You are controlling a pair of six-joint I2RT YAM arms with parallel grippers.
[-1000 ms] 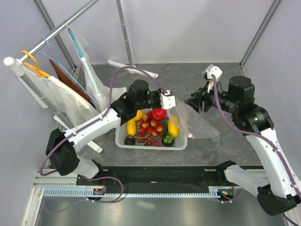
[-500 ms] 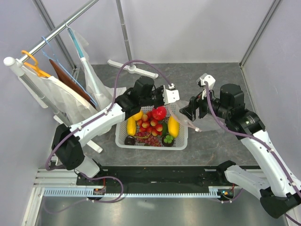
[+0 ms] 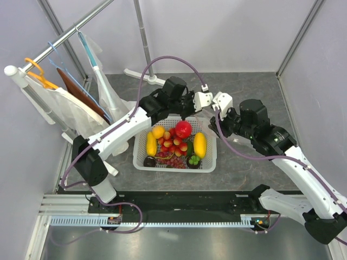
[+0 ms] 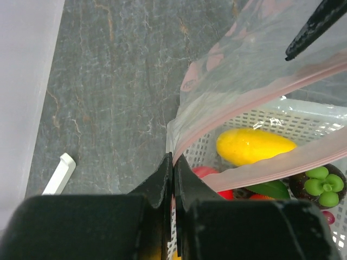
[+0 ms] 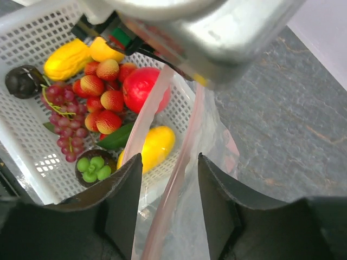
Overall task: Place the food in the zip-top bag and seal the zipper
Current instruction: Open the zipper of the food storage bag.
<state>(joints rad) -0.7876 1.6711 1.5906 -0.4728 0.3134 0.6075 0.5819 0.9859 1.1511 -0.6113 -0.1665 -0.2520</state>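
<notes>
The food lies in a white mesh basket [image 3: 174, 168]: two yellow mangoes [image 5: 157, 146], an orange [image 5: 103, 50], a red pomegranate [image 5: 143, 86], red-yellow fruits [image 5: 105, 100], purple grapes [image 5: 65, 122] and dark mangosteens [image 5: 95, 165]. The clear zip-top bag [image 4: 255, 65] hangs over the basket's far right corner with its mouth parted. My left gripper [image 4: 172, 158] is shut on the bag's corner at the end of the pink zipper [image 4: 260, 97]. My right gripper [image 5: 169, 158] is open just beside it, and one zipper strip [image 5: 184, 157] runs between its fingers without being pinched.
A clothes rack with hangers and white bags [image 3: 65, 103] stands at the left. A white stand foot [image 3: 138, 75] lies at the back of the grey table. Walls close in the back and both sides.
My left gripper has turned while holding the bag's corner nearly in place. My right gripper has moved down to meet it above the basket's far right corner.
</notes>
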